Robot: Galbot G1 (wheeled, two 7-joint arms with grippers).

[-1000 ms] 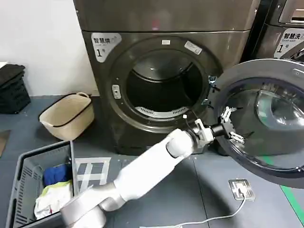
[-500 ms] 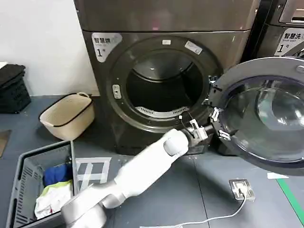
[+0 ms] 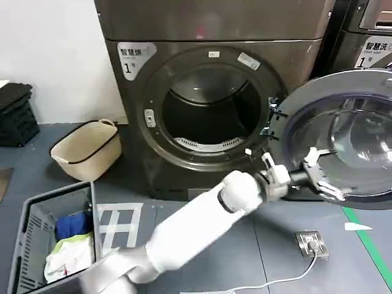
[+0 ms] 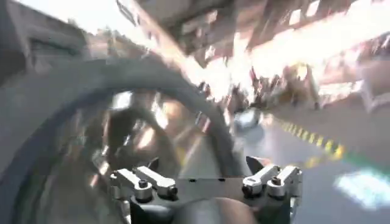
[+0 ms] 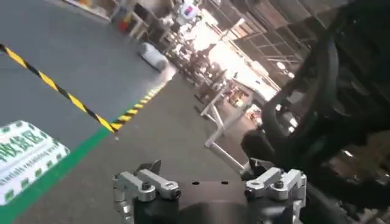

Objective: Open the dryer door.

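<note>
At door's lower inner edge, left gripper (image 3: 315,171) open, empty: push dryer door (image 3: 343,138) steadily outward, avoid slipping.

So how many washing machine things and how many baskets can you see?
Machines: 2, the dryer with its dryer door swung open, and a darker machine beside it.
Baskets: 3, a cream basket, a black basket and a grey basket holding clothes.
Total: 5.

You're in a laundry room — numbered dryer (image 3: 208,92), second machine (image 3: 367,37) beside it, laundry baskets (image 3: 86,149) nearby.
</note>
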